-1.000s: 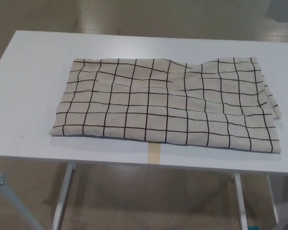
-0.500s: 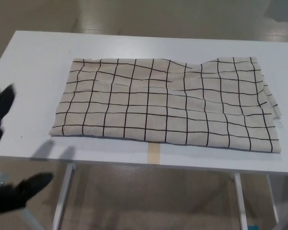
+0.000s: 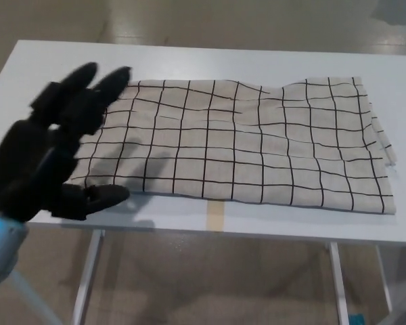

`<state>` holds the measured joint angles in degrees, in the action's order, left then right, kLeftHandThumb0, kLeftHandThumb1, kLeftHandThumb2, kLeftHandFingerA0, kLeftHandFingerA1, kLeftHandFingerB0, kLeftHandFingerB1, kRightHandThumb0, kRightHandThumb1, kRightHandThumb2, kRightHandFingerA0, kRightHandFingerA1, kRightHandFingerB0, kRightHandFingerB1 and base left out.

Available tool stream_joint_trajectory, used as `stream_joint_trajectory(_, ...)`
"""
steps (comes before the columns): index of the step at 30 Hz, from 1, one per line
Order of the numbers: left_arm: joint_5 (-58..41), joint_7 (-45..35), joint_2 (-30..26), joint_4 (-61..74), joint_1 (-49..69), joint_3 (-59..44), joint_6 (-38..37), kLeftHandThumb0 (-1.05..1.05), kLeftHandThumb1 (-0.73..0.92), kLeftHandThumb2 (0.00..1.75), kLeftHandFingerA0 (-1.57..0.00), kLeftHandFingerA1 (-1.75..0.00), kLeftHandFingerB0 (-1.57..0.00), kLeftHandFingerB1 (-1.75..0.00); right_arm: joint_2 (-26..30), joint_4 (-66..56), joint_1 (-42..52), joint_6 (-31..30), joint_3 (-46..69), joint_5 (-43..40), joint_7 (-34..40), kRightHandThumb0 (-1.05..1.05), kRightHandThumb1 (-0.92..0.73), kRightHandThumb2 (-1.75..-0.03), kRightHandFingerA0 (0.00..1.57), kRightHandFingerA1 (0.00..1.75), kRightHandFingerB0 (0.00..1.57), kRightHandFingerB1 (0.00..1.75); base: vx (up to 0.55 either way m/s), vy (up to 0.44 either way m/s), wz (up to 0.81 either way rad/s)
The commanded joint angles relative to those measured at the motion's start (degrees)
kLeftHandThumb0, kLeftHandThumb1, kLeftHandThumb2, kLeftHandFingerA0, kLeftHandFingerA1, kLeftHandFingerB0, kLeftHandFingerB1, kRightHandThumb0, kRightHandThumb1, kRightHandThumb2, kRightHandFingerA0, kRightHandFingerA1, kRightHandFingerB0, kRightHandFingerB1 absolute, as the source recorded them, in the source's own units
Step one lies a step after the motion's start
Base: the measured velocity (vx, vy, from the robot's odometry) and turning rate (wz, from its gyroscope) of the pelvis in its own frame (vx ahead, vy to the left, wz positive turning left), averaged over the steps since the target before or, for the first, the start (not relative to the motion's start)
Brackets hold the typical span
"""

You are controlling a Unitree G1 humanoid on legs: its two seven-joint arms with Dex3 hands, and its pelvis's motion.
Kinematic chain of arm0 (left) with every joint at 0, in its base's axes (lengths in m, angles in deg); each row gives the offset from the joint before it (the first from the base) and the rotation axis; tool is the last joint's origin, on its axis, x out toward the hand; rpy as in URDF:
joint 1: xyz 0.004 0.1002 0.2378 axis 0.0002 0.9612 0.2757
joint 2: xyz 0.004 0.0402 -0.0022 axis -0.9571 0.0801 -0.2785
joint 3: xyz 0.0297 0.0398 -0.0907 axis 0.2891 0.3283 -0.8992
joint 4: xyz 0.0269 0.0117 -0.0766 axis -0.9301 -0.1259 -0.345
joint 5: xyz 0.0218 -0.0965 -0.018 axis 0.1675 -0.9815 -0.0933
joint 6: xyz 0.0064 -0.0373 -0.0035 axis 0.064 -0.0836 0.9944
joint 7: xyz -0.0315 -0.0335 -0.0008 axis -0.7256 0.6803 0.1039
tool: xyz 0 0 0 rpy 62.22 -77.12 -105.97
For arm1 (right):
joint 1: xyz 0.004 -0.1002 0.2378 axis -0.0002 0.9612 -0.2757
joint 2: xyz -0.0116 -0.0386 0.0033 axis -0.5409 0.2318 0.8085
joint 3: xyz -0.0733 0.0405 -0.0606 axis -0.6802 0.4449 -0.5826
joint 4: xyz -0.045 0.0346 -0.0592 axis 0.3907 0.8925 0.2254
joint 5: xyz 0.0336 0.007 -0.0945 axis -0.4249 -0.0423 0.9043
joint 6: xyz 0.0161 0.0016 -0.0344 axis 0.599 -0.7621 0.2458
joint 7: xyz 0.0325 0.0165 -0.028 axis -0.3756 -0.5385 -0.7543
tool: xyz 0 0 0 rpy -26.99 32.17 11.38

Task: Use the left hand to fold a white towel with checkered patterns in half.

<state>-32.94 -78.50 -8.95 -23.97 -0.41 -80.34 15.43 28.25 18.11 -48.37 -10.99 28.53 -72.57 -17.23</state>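
**Left hand poised at towel's near-left corner**

A white towel with a black checked grid (image 3: 240,145) lies flat on the white counter (image 3: 47,74), its long axis running left to right, parallel to the counter's front edge and nearer the right end. The robot's left hand (image 3: 54,152) hovers over the counter's front-left area, thumb and two fingers spread wide and holding nothing, fingertips over the towel's left edge. The towel stretches away to the hand's right, so this short left edge looks like the likely one to lift across. The right hand is out of view.
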Motion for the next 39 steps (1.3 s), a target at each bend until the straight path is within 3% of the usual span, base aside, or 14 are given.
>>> stream_joint_trajectory(1, 10.9, 1.7, -3.5, -9.4, -5.4, 7.3, 6.1, -0.62, 0.39, 0.77, 0.0, -0.09, 0.0, -0.11, -0.2, -1.2, 1.1, -1.3, -0.2, -0.4, 0.8, -0.45, -0.75, -0.63, 0.28, 0.38, 0.32, 0.33, 0.0, 0.0, 0.0)
stream_joint_trajectory(8, 11.2, 5.1, -4.5, -16.4, -9.3, 12.2, 7.7, -0.62, 0.39, 0.76, 0.0, -0.08, 0.0, -0.12, -0.2, -0.7, 0.9, -1.0, -0.2, -0.7, 0.7, -0.44, -0.75, -0.63, 0.29, 0.38, 0.32, 0.33, 0.0, 0.0, 0.0)
stream_joint_trajectory(9, 11.4, 5.6, -4.5, -17.7, -9.9, 12.7, 7.8, -0.57, 0.46, 0.56, 0.0, -0.08, 0.0, -0.11, -0.1, -0.7, 0.8, -1.1, -0.1, -0.6, 0.8, -0.44, -0.75, -0.63, 0.29, 0.39, 0.33, 0.34, 0.0, 0.0, 0.0)
stream_joint_trajectory(10, 11.7, 6.3, -4.5, -19.6, -10.9, 13.5, 8.2, -0.6, 0.37, 0.66, 0.0, -0.07, 0.0, -0.12, -0.1, -0.9, 0.7, -1.3, -0.2, -0.5, 1.1, -0.44, -0.75, -0.63, 0.29, 0.39, 0.33, 0.34, 0.0, 0.0, 0.0)
stream_joint_trajectory(15, 11.5, 7.4, -4.6, -22.6, -12.4, 15.4, 8.7, -0.6, 0.36, 0.67, 0.0, -0.07, 0.0, -0.12, -0.1, -1.0, 0.8, -1.4, -0.3, -0.4, 1.3, -0.44, -0.75, -0.63, 0.3, 0.39, 0.33, 0.34, 0.0, 0.0, 0.0)
stream_joint_trajectory(16, 11.6, 7.5, -4.3, -24.4, -13.3, 16.2, 9.4, -0.59, 0.46, 0.54, 0.0, -0.08, 0.0, -0.13, -0.1, -1.3, 1.0, -1.4, -0.3, -0.5, 1.3, -0.44, -0.75, -0.63, 0.3, 0.39, 0.33, 0.34, 0.0, 0.0, 0.0)
stream_joint_trajectory(23, 12.8, 9.4, -3.9, -28.1, -15.5, 18.6, 10.8, -0.59, 0.46, 0.54, 0.0, -0.08, 0.0, -0.13, -0.4, -1.9, 1.4, -1.4, -0.5, -0.3, 1.5, -0.44, -0.75, -0.63, 0.3, 0.39, 0.33, 0.34, 0.0, 0.0, 0.0)
stream_joint_trajectory(24, 13.6, 10.6, -3.6, -29.9, -16.9, 20.1, 11.9, -0.59, 0.37, 0.67, 0.0, -0.05, 0.0, -0.1, -0.2, -1.5, 1.2, -1.4, -0.5, -0.3, 1.5, -0.44, -0.75, -0.63, 0.3, 0.39, 0.33, 0.34, 0.0, 0.0, 0.0)
stream_joint_trajectory(26, 14.9, 11.4, -3.1, -31.2, -18.2, 21.5, 13.4, -0.59, 0.37, 0.67, 0.0, -0.05, 0.0, -0.09, -0.2, -1.9, 1.4, -1.8, -0.6, -0.3, 1.5, -0.43, -0.75, -0.63, 0.3, 0.39, 0.34, 0.34, 0.0, 0.0, 0.0)
stream_joint_trajectory(27, 15.0, 11.6, -3.1, -31.4, -18.6, 21.8, 13.7, -0.6, 0.37, 0.68, 0.0, -0.05, 0.0, -0.09, -0.1, -1.9, 1.4, -1.9, -0.7, -0.1, 1.7, -0.49, -0.54, -0.9, 0.22, 0.5, 0.27, 0.5, 0.0, 0.0, 0.0)
stream_joint_trajectory(29, 15.0, 12.3, -3.1, -32.2, -19.4, 22.7, 14.2, -0.59, 0.37, 0.68, 0.0, -0.05, 0.0, -0.09, 0.0, -1.6, 1.2, -2.0, -0.8, 0.1, 2.0, -0.48, -0.54, -0.9, 0.22, 0.5, 0.27, 0.5, 0.0, 0.0, 0.0)
stream_joint_trajectory(30, 14.8, 12.4, -3.0, -32.4, -19.6, 22.9, 14.2, -0.59, 0.37, 0.68, 0.0, -0.05, 0.0, -0.09, 0.0, -1.7, 1.1, -2.2, -0.8, 0.1, 1.9, -0.45, -0.76, -0.65, 0.3, 0.4, 0.35, 0.34, 0.0, 0.0, 0.0)
stream_joint_trajectory(39, 14.8, 13.7, -2.1, -33.5, -21.0, 26.1, 14.6, -0.59, 0.4, 0.67, 0.0, -0.04, 0.0, -0.08, 0.1, -2.6, 1.5, -2.7, -1.0, -0.2, 2.1, -0.42, -0.74, -0.63, 0.32, 0.4, 0.36, 0.34, 0.0, 0.0, 0.0)
